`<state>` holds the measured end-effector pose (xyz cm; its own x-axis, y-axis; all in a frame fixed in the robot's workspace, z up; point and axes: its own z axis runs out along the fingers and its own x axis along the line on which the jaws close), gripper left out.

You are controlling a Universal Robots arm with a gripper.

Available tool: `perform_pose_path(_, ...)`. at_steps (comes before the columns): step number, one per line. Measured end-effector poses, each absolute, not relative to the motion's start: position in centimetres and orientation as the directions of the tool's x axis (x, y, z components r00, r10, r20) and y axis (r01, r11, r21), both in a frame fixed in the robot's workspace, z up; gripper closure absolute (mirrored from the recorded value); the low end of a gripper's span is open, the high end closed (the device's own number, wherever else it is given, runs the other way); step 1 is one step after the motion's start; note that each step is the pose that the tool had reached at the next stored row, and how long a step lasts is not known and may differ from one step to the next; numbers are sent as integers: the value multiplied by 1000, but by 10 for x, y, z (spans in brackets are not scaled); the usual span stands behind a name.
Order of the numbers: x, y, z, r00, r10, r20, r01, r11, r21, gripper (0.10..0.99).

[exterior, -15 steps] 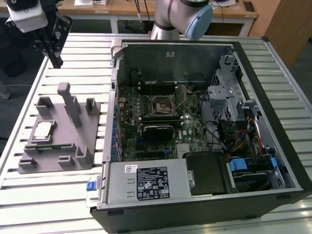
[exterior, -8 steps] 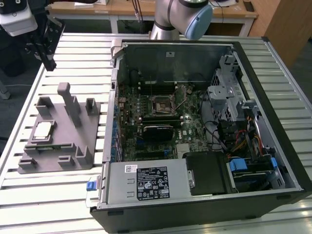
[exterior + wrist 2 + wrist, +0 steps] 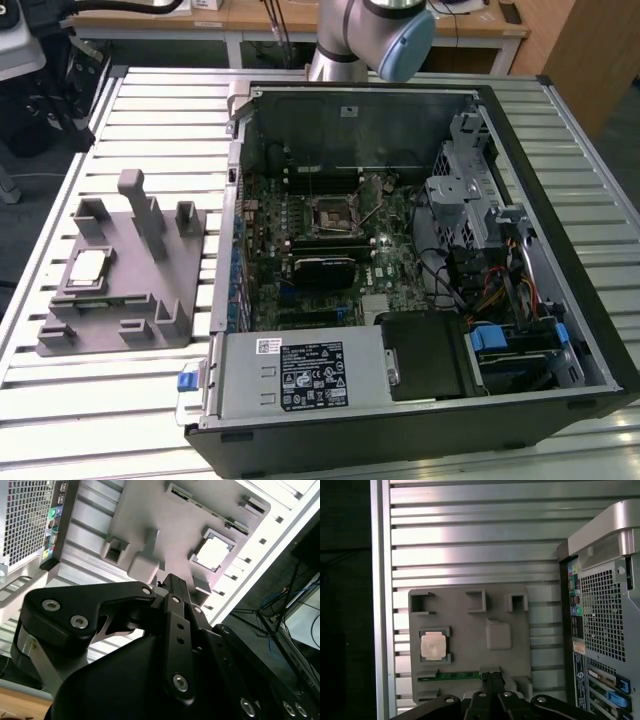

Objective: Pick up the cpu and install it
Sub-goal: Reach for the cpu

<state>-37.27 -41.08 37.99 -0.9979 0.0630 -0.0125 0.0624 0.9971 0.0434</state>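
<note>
Gripper [image 3: 492,676] hangs over the grey holder tray [image 3: 465,640], jaws pinched together and empty, while the cpu [image 3: 433,646] sits flat in a tray recess, so a clean pick likely needs jaws spread and centred squarely over it.

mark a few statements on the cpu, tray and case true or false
1. The cpu lies in the grey tray. True.
2. The tray stands at the exterior view's right of the case. False: it stands at that view's left, on the slatted table.
3. The case is open, with its motherboard showing. True.
4. The cpu sits in the motherboard's socket. False: it is on the tray, outside the case.
5. The gripper holds the cpu. False: in the first wrist view the cpu lies on the tray, apart from the gripper.
</note>
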Motion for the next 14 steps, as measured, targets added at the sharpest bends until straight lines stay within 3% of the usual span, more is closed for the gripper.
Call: perform_pose_path(14, -420, -411, 379, -998, 63, -12, 63, 997, 43, 973)
